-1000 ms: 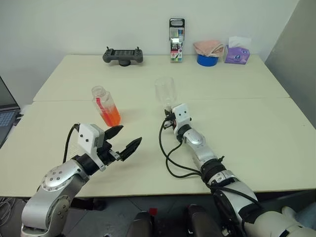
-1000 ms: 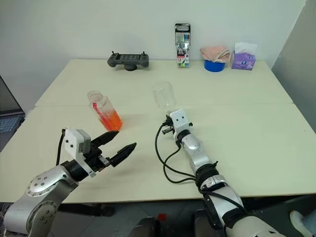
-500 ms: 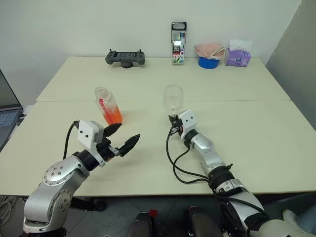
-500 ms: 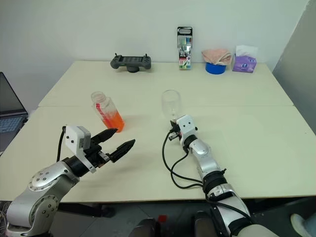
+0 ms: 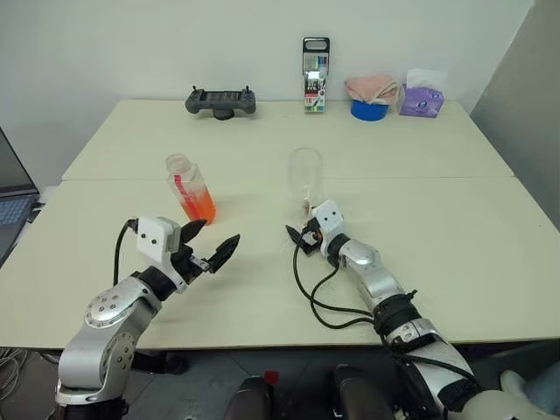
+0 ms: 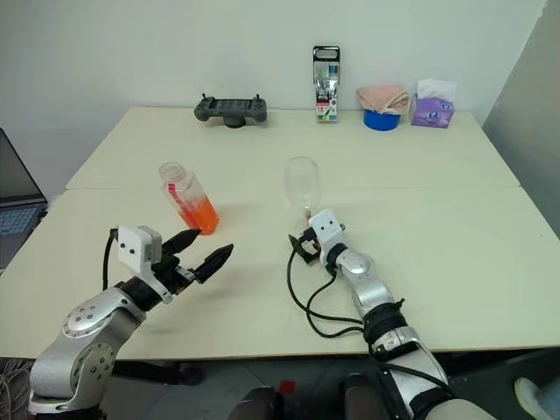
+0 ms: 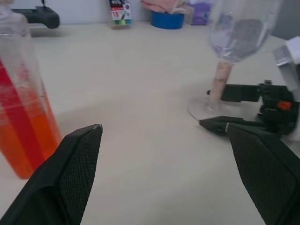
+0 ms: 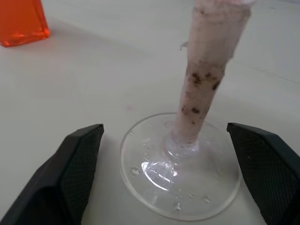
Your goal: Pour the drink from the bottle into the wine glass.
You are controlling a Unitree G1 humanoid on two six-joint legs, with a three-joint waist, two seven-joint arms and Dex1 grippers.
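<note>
Wine glass [image 5: 304, 179] upright mid-bench [image 5: 455, 219], right gripper [image 8: 164, 154] fingers spread either side of its foot, gripping nothing — bottle [image 5: 189, 187] of orange drink [image 5: 199, 206] ahead of the open left gripper [image 5: 210, 247]; advisable to close squarely on the bottle body, clear of the glass.

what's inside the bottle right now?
The bottle holds orange drink filling roughly its lower half; the upper part looks empty. A red stripe label runs up its side and hides a strip of the contents. No cap is visible on its neck.
</note>
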